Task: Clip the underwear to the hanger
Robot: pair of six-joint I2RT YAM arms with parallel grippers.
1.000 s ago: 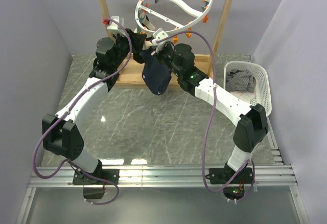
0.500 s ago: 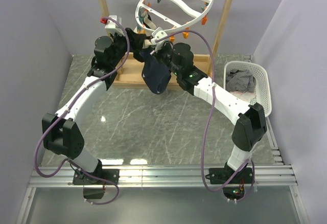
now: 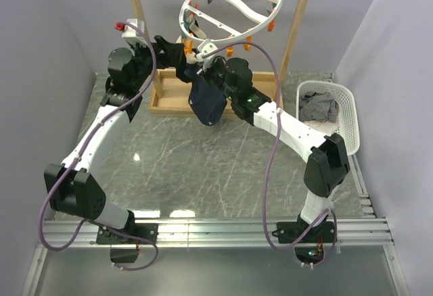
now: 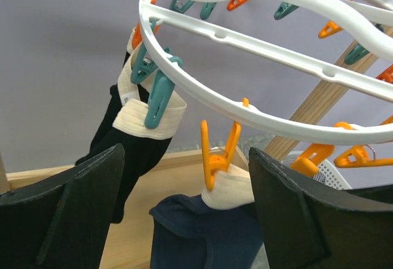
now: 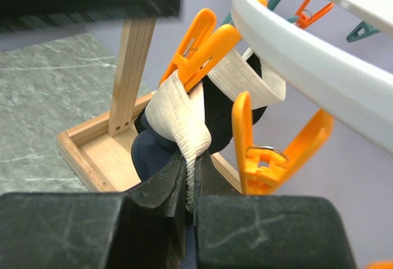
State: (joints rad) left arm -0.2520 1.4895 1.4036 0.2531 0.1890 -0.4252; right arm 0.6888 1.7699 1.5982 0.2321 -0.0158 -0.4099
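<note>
L end effector (image 4: 186, 177) now wide open, backed off to upper left of frame. Orange clip (image 4: 215, 158) bites waistband (image 4: 226, 190). Underwear (image 3: 206, 100) hangs upper center under hanger (image 4: 288, 124). R end effector (image 5: 190, 183) still pinches waistband. 1 clip likely done.

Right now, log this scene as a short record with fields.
underwear: navy, hanging from the hanger by its cream waistband
orange clip: shut on the waistband
left gripper: open, fingers either side of the orange clip, apart from it
right gripper: shut on the waistband, just below the clip
basket: white, cloth inside
</note>
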